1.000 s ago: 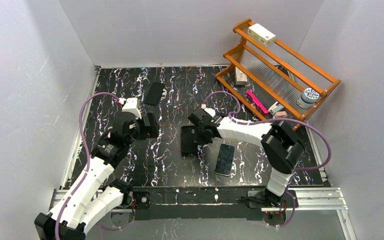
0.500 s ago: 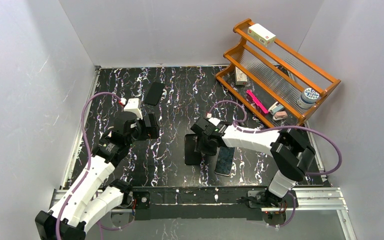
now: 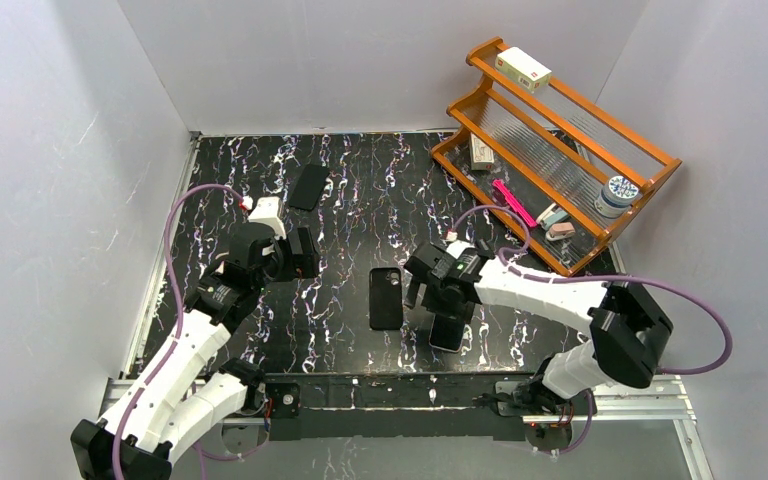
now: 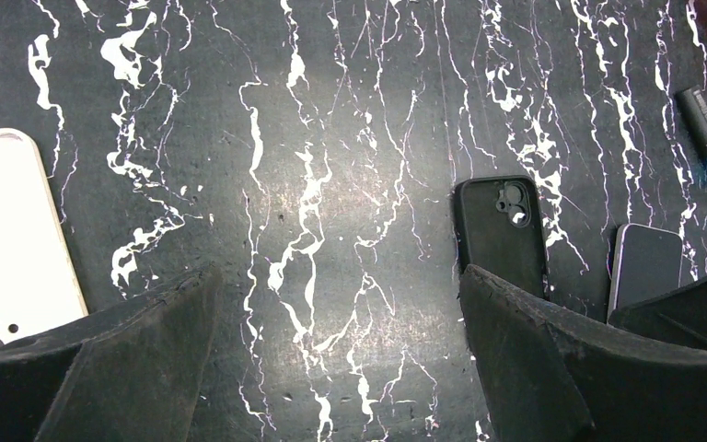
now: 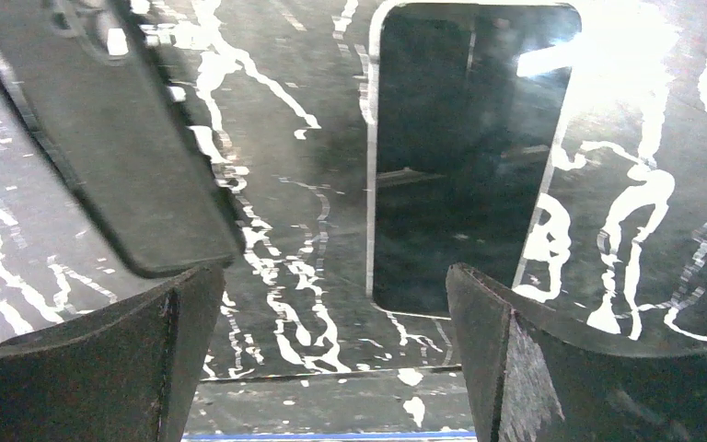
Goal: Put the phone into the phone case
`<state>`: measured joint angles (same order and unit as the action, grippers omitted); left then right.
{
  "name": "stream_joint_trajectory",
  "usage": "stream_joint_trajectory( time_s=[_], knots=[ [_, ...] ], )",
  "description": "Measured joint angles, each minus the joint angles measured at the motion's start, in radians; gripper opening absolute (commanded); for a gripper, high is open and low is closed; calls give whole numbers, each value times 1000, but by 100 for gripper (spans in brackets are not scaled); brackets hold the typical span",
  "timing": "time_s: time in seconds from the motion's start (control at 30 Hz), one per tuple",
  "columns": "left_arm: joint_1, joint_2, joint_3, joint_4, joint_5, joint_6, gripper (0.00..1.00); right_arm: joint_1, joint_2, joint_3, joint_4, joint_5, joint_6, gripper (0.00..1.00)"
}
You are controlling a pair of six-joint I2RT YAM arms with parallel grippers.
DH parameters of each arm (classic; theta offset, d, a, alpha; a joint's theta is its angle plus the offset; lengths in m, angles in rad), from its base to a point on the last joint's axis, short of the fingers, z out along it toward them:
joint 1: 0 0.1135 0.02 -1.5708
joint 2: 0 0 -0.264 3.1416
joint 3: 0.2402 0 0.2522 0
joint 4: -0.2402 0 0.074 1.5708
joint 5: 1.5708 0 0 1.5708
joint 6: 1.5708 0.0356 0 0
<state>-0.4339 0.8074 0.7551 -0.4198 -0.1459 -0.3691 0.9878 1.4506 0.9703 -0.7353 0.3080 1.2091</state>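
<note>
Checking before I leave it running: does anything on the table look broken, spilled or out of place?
Nothing stands out. The phone lies flat, screen up, beside the black phone case, apart from it; neither shows damage, and nothing is spilled.

Robot test cell in a lab

Blank pale walls (image 3: 60, 150) box in a marbled black table (image 3: 360, 180) on three sides around the arms; the left arm (image 3: 185, 350) and right arm (image 3: 550, 290) are bolted at their bases to an aluminium rail (image 3: 630, 384); purple cables (image 3: 169, 235) loop off both; beyond the right arm, a wooden rack (image 3: 590, 105) holds small oddments.
</note>
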Motion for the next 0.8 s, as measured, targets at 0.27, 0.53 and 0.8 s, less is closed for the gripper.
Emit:
stream_joint_trajectory(
  time_s=[0.27, 0.53, 0.8],
  knots=[
    [0, 2, 0, 0, 12, 2, 98, 0, -49, -80, -80, 60, 58, 99],
    [0, 2, 0, 0, 15, 3, 98, 0, -122, -193, -24, 76, 55, 99],
    [0, 13, 0, 1, 27, 3, 98, 0, -107, -230, 58, 76, 18, 99]
  ],
)
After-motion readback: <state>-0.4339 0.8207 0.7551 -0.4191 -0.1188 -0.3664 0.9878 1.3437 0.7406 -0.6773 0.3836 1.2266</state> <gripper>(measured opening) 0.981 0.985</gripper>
